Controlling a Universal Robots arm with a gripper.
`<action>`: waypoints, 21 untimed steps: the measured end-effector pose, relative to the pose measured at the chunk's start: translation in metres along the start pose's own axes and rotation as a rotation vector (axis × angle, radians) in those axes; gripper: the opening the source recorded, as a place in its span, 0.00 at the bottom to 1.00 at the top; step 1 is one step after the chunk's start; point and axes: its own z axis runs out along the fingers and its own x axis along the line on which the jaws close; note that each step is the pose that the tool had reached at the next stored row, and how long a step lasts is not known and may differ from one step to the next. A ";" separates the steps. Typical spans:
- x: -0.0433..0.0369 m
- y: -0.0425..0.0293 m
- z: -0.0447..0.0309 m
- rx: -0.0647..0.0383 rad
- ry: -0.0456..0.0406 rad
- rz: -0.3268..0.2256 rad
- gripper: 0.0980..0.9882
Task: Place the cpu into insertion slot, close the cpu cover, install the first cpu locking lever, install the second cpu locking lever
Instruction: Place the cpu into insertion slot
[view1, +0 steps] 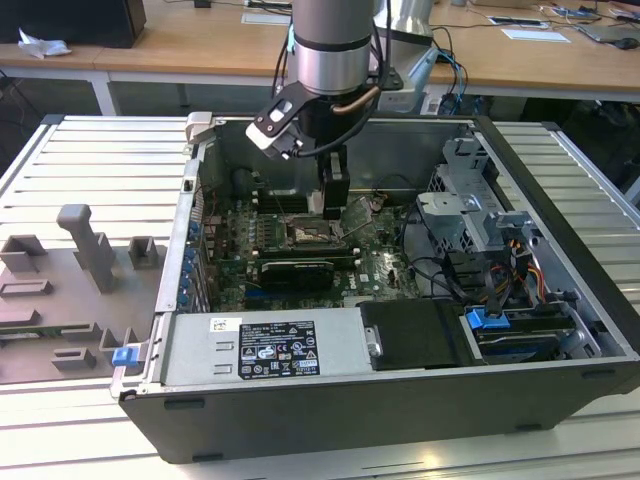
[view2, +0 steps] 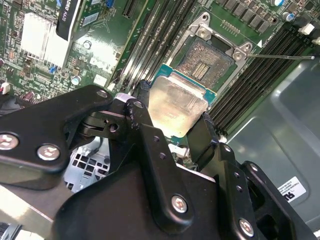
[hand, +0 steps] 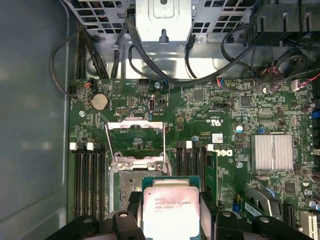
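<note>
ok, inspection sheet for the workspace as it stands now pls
Surface: slatted metal table carrying the open computer case.
Job's things: cpu held, not seated; insertion slot empty, contacts exposed; cpu cover hinged open.
Clutter: grey fixture blocks at the exterior view's left of the case.
Grippers: end effector shut on the cpu, close beside the slot.
Cables: black leads looped inside the case; more by the drive cage.
Surroundings: wooden desks behind.
</note>
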 end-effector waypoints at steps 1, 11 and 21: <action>0.0000 0.0000 0.0004 0.000 0.0000 0.000 0.50; 0.0013 -0.0024 0.0066 0.000 0.0001 0.001 0.50; 0.0018 -0.0042 0.0154 0.002 0.0000 0.001 0.50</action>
